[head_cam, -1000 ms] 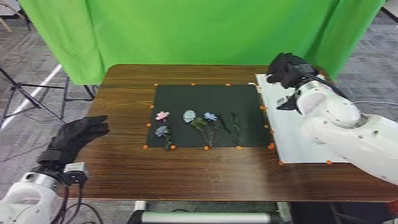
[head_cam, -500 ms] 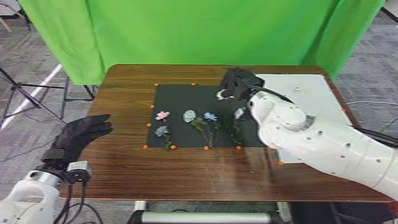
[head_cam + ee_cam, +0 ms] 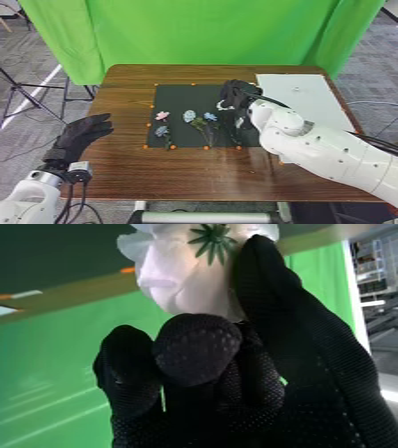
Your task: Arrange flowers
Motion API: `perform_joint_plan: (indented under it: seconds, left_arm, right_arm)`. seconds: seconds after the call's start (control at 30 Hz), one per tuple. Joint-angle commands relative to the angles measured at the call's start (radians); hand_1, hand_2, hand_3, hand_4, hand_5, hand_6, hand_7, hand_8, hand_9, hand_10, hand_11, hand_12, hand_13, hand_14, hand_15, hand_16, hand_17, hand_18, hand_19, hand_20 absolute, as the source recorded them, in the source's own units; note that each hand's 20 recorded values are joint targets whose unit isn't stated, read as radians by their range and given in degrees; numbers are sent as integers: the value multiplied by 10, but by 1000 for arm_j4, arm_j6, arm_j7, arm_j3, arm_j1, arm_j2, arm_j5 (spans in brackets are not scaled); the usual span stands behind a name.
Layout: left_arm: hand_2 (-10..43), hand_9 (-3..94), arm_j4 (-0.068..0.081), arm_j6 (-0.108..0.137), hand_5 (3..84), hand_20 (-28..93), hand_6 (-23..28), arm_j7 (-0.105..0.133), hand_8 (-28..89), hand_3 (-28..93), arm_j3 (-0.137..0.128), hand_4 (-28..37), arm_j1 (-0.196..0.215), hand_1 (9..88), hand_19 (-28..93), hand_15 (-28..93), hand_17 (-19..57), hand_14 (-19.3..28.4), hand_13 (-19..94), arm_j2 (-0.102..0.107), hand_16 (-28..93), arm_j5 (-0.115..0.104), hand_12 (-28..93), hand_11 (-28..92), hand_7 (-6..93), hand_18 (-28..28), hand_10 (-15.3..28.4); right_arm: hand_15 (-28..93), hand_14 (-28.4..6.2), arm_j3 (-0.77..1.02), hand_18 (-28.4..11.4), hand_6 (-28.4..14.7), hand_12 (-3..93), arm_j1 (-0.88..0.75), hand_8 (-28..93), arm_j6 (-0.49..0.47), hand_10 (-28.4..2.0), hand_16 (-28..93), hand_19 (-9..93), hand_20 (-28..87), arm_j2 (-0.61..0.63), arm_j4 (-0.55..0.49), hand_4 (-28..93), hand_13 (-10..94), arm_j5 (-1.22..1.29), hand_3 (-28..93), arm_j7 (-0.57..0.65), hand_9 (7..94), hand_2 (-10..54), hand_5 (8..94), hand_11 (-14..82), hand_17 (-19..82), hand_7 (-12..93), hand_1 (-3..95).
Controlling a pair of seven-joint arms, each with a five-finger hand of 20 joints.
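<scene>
Flowers are seen in the head view set out on the dark mat, with a pink flower towards its left side. A white flower is held by the right hand at the mat's right part, near the blue flower; whether the mat is touched cannot be told. The left hand, loosely spread, is held at the table's left side.

In the right wrist view, the white petals are pinched in the right hand's black glove, with the green sepals exposed. For a good placing, the grip should be kept light so that nothing is creased, the stem lined up beside its neighbours, and the bloom lowered fully before release, lest the blue flower be brushed aside.
</scene>
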Motion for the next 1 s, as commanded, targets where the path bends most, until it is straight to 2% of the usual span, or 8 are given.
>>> perform_joint_plan:
  seconds: [0.03,0.13,0.23,0.37,0.6,0.7,0.87,1.0]
  left_arm:
    - [59,432,-2,-21,418,114,38,-7,-69,603,-13,-227,8,279,101,191,55,200,359,-2,-39,5,105,193,168,127,155]
    - [55,431,3,-27,417,114,38,-10,-69,603,-10,-224,1,279,101,190,55,200,358,1,-38,5,106,193,168,127,154]
    - [51,431,1,-26,414,115,37,-10,-69,603,-11,-221,3,280,101,188,54,200,358,1,-37,5,106,192,166,127,154]
    - [47,429,2,-30,412,114,35,-10,-68,599,-10,-217,1,282,100,186,54,200,357,1,-36,7,106,191,166,128,153]
    - [38,429,-1,-25,410,115,31,-2,-70,595,-13,-212,4,286,99,183,52,199,356,1,-34,8,107,189,167,129,154]
    - [36,428,0,-24,409,115,31,-2,-70,595,-12,-210,3,286,98,183,52,199,355,1,-33,7,108,188,168,129,154]
    - [36,428,1,-28,409,115,31,-6,-70,591,-8,-210,-1,288,98,180,52,200,354,0,-33,7,107,187,167,129,154]
    - [36,429,1,-31,411,115,31,-11,-69,590,-7,-209,-4,289,98,178,52,199,354,0,-32,10,108,187,167,129,154]
  right_arm:
    - [646,-12,11,-148,12,160,-6,42,-75,-100,301,932,545,23,-13,-127,851,-10,526,-11,649,-62,681,90,571,166,594]
    - [646,-13,34,-148,22,158,-10,34,-106,-108,301,932,542,32,-21,-120,846,5,553,-12,629,-77,644,90,566,159,556]
    - [650,-18,53,-151,34,166,-9,-87,-139,-128,300,932,537,42,-30,-137,835,8,642,-18,576,-94,555,80,559,147,472]
    - [650,-26,89,-155,35,168,-6,-89,-179,-136,298,932,528,68,-57,-136,823,20,646,-26,526,-95,488,71,550,124,428]
    - [644,-35,198,-165,31,166,-14,-79,-265,-160,292,932,505,110,-106,-137,811,68,658,-45,476,-95,450,59,534,100,354]
    - [635,-40,264,-170,29,165,-34,-76,-231,-165,291,927,496,121,-105,-143,805,61,656,-36,463,-95,437,57,524,89,331]
    - [632,-43,257,-176,4,164,6,-63,-117,-170,291,931,486,91,7,-136,807,0,646,100,464,-95,432,58,523,68,290]
    - [633,-46,204,-181,-18,161,44,-50,-146,-176,292,932,487,59,130,-128,806,-63,640,174,437,-95,403,50,524,45,276]
